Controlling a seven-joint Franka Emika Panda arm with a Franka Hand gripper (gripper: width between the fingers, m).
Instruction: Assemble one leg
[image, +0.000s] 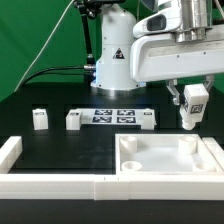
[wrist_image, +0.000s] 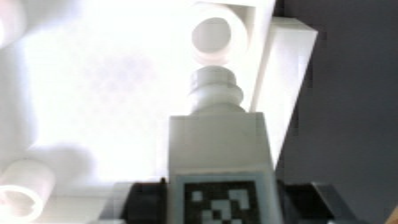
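My gripper (image: 191, 104) is shut on one leg (image: 191, 110), a small white post with a black-and-white tag, and holds it upright above the far right corner of the white square panel (image: 165, 168). In the wrist view the held leg (wrist_image: 219, 140) points with its threaded tip toward a corner hole (wrist_image: 212, 33) of the panel (wrist_image: 89, 90); dark fingers (wrist_image: 148, 200) flank it. Three more legs stand on the table: one at the left (image: 40, 119), one beside the marker board (image: 73, 121) and one at the board's right end (image: 147, 121).
The marker board (image: 110, 116) lies at the table's middle back. Long white border rails (image: 50, 183) run along the front, with an end piece (image: 10, 152) at the left. The robot base (image: 115, 60) stands behind.
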